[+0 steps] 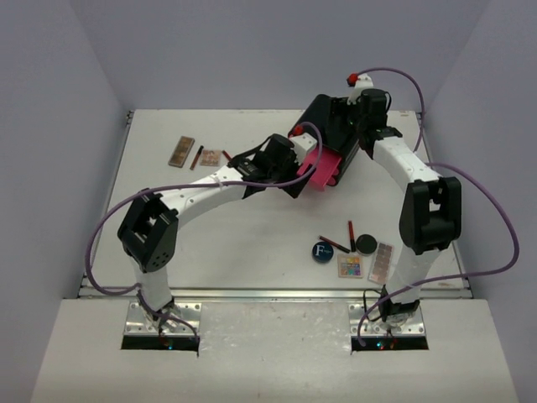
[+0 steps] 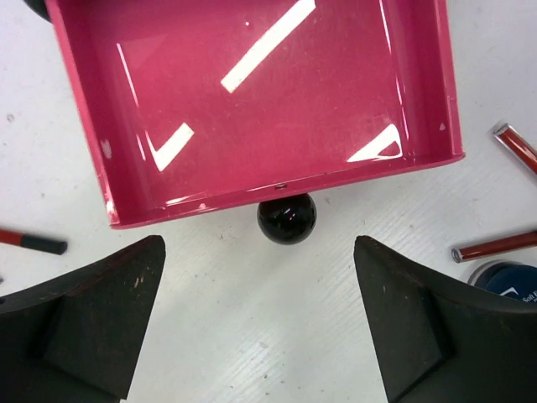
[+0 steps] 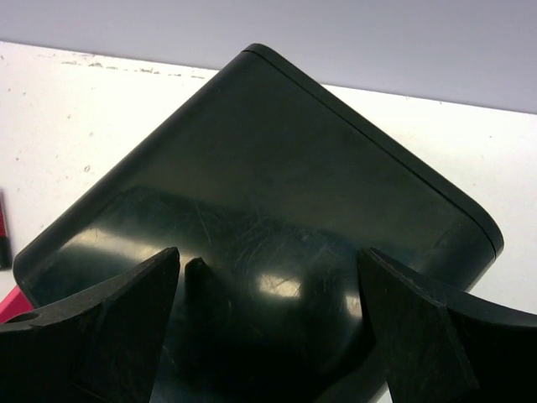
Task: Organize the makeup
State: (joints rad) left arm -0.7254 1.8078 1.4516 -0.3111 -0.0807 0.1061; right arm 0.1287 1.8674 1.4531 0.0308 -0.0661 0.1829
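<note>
Left gripper (image 2: 258,252) is wide open; we see knob (image 2: 286,218) dead ahead, compact (image 2: 503,275) and pencils (image 2: 495,246) just off right.

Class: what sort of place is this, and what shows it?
Probably a robot lab test cell: a white table boxed in by plain walls, left arm and right arm bolted at its edge, scattered makeup.

A black box (image 1: 329,116) is sitting at an angle toward the far right of the white table (image 1: 252,235). A pink drawer (image 1: 317,168) is sticking out of it, its glossy floor reflecting bright streaks and a round black knob (image 2: 286,218) jutting from its front. Grey walls (image 1: 252,50) are enclosing the table.
</note>
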